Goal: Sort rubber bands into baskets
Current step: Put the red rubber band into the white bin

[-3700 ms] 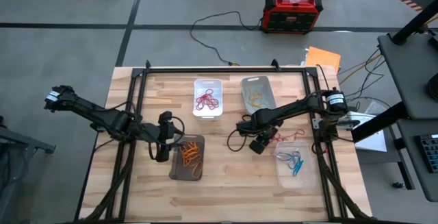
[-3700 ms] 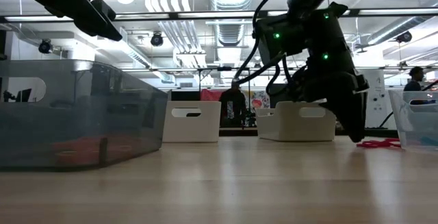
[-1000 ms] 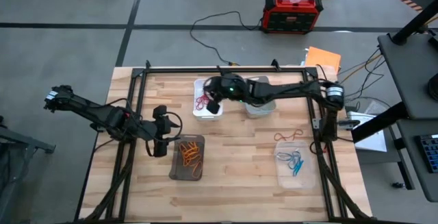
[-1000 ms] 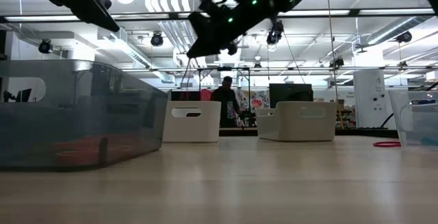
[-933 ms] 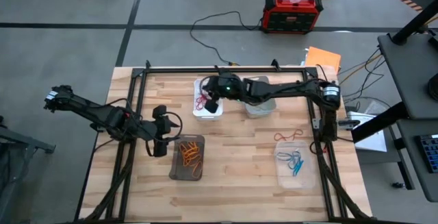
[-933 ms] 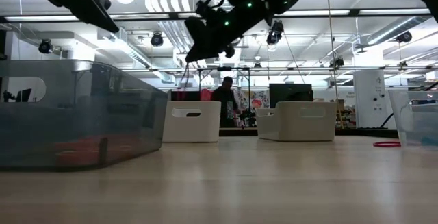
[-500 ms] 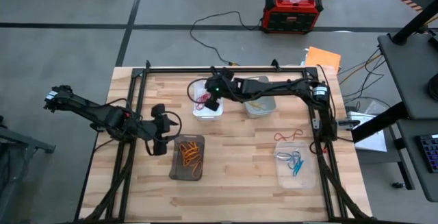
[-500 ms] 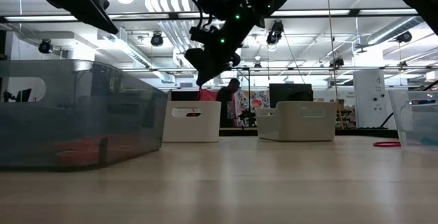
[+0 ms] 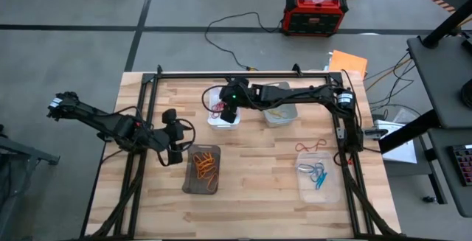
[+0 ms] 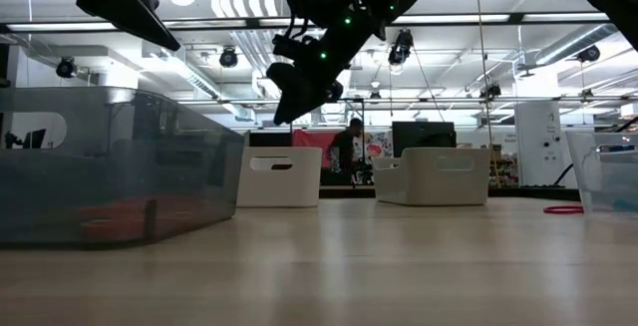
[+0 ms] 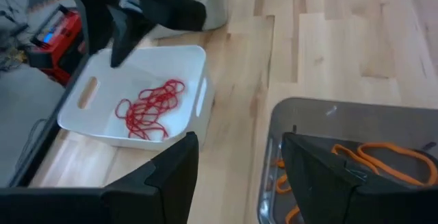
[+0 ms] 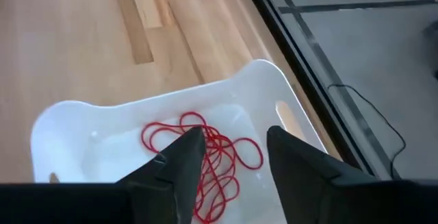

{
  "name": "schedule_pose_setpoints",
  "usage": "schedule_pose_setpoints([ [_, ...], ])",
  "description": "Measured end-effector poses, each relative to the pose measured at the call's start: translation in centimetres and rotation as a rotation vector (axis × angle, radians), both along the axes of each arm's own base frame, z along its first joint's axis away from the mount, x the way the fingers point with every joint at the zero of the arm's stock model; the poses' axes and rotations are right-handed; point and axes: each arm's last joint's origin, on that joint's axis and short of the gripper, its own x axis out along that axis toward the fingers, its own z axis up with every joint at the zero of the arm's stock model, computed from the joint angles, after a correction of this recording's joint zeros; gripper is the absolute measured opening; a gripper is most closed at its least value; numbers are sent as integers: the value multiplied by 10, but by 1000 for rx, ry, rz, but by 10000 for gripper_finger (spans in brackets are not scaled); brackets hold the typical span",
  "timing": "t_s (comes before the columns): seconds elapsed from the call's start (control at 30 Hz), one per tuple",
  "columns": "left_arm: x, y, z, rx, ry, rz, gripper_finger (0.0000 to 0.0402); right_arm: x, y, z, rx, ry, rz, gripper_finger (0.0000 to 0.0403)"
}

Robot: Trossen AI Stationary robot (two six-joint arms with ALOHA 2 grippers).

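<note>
Four baskets, nearly all sorted. Left gripper (image 9: 175, 156) waits open and empty beside the dark smoky translucent tray (image 9: 203, 170) of orange bands (image 9: 207, 165) near the tabletop's front edge. Right gripper (image 12: 226, 172) hangs over the white plastic tray (image 9: 223, 106) of red bands (image 12: 205, 157) by the back edge, fingers apart, nothing held. Tan bands (image 9: 277, 110) lie in the grey tray (image 9: 278, 102), blue bands (image 9: 317, 173) in the clear tray (image 9: 318, 175). One loose red band (image 9: 313, 145) lies toward the right edge, likely the last one left.

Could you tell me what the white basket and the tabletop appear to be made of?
White basket: likely moulded plastic, smooth opaque walls, rounded corners, a cut-out handle slot. Tabletop: apparently wood, pale planks with visible grain and seams, probably butcher-block with a matte finish.
</note>
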Motion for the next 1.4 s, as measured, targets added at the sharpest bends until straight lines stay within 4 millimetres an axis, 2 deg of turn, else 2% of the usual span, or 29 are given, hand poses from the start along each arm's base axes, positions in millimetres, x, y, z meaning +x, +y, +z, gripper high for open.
schedule_pose_setpoints([
  [0.13,1,0,1,13,-12,9,194,-3,1,6,22,-11,-14,166],
  [0.27,1,0,1,14,-11,9,194,-18,19,33,113,-13,37,167],
  [0.43,2,0,2,35,-24,8,194,-51,49,70,372,50,138,160],
  [0.53,2,0,3,50,-32,7,194,-75,65,79,554,159,158,155],
  [0.63,3,0,5,59,-38,-3,194,-99,79,79,663,313,72,151],
  [0.83,4,0,8,76,-53,-20,194,-126,91,59,671,549,-218,156],
  [1.0,4,0,7,84,-49,-26,194,-139,92,28,707,660,-376,164],
  [1.27,4,0,6,89,-35,-27,194,-165,94,-29,699,825,-500,167],
  [1.4,4,0,6,101,-33,-37,194,-175,94,-48,700,857,-538,166],
])
